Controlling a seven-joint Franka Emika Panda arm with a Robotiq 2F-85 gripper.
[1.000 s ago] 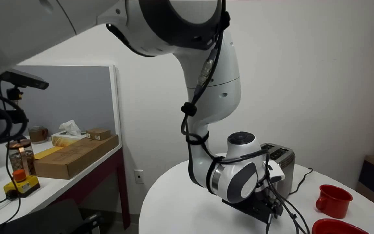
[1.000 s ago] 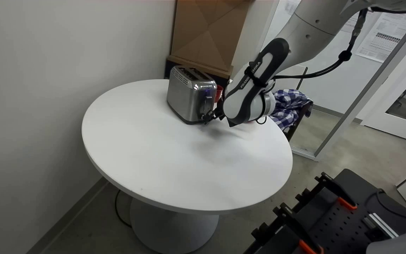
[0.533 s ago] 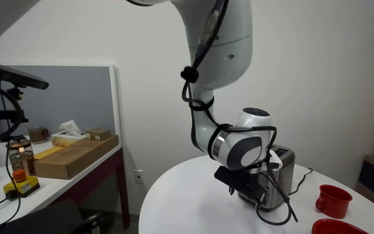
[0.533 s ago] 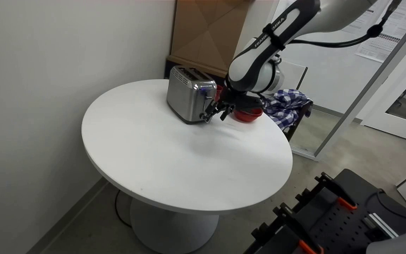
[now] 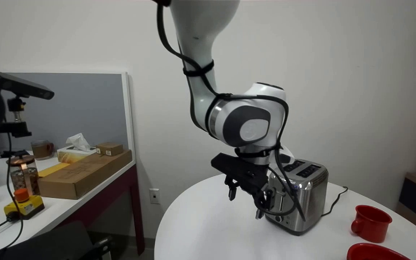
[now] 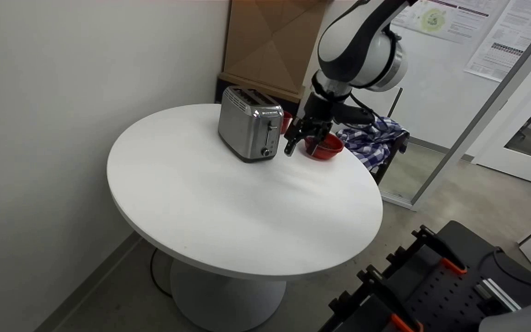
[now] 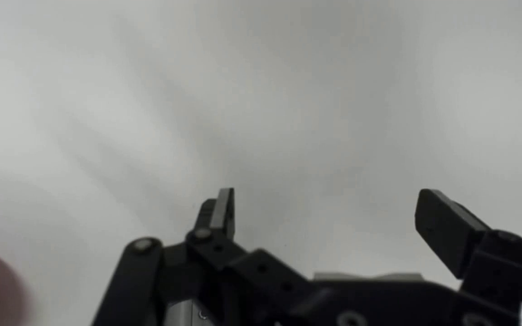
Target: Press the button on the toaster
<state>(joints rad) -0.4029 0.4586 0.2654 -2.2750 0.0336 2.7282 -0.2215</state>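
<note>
The silver two-slot toaster (image 5: 311,206) stands upright on the white round table; it shows in both exterior views (image 6: 244,127). Its control end has a lever (image 6: 272,127) and a round knob (image 6: 265,151); small buttons near the knob are too small to make out. My gripper (image 5: 246,205) is open and empty above the table, beside the control end and apart from it, in both exterior views (image 6: 300,151). In the wrist view the gripper's fingers (image 7: 324,194) are wide apart over bare table. There a silver sliver, likely the toaster (image 7: 179,313), shows behind the gripper.
A red mug (image 5: 373,224) and a red bowl (image 6: 325,150) stand near the toaster. The toaster's black cord (image 5: 334,202) lies behind it. The gripper's loose cable (image 5: 294,196) hangs in front of the toaster. The wall is close to the table (image 6: 191,203).
My gripper has moved up and back from the toaster's lower front, where its fingertips were by the knob. The control end is now uncovered. A blue glint near the lever is gone.
</note>
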